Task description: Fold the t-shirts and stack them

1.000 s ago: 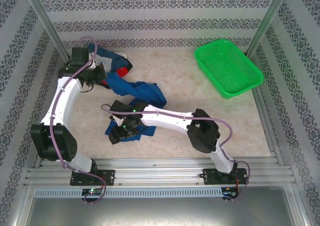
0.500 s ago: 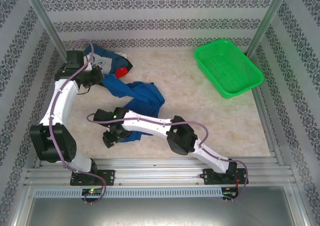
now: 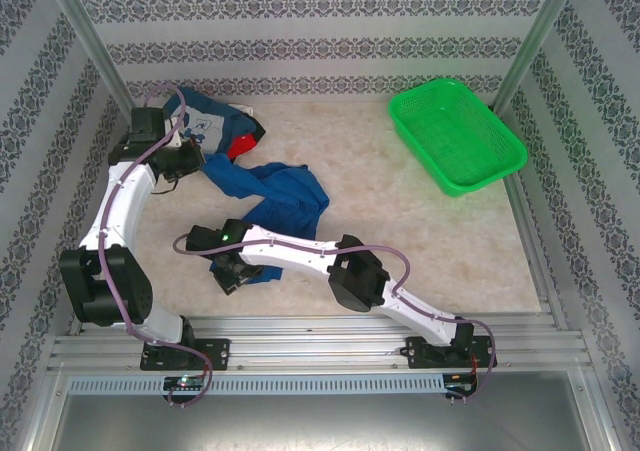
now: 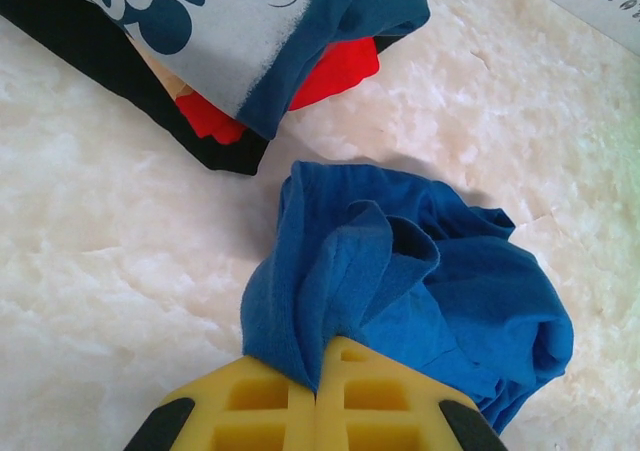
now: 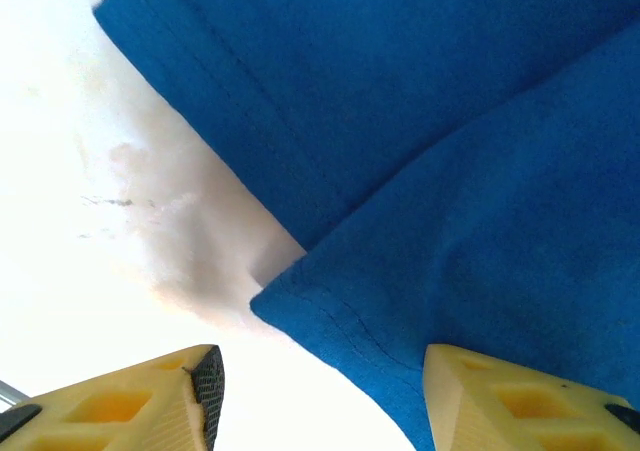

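royal-blue shirt [image 4: 430, 281]: soft, light, floppy, prone to bunching; pinched by pressed-together left gripper [image 4: 315, 376]; right gripper [image 5: 318, 376] spread wide over hem corner [image 5: 295, 306], likely the best hold.

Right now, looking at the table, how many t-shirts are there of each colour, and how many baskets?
Royal-blue t-shirt: 1
Navy t-shirt: 1
Red t-shirt: 1
Black t-shirt: 1
Green basket: 1
Total: 5 things, 4 of them t-shirts
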Robot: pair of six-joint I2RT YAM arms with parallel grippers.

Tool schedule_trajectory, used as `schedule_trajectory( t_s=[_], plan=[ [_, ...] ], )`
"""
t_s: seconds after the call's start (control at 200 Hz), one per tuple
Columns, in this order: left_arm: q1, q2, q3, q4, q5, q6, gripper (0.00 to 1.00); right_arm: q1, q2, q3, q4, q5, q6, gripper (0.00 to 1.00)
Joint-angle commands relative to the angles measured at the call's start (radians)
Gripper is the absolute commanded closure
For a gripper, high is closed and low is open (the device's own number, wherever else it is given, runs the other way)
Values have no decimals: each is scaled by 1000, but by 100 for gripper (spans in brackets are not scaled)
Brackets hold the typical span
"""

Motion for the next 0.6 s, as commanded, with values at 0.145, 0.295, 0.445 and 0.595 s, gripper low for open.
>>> schedule_trajectory(
  t_s=[0.145,0.295,0.445,0.595],
  plan=[
    [19,-37,-20,26,9,38,100,3,78,90,-18,11,-19,43],
    [22,-39,-27,25,10,44,100,-5,125,125,-20,5,-18,44],
    [25,-41,-31,18,6,55,100,-11,131,105,-49,36,-26,49],
    [33,-44,-40,21,2,59,100,-25,92,30,-40,78,-38,71]
  ],
)
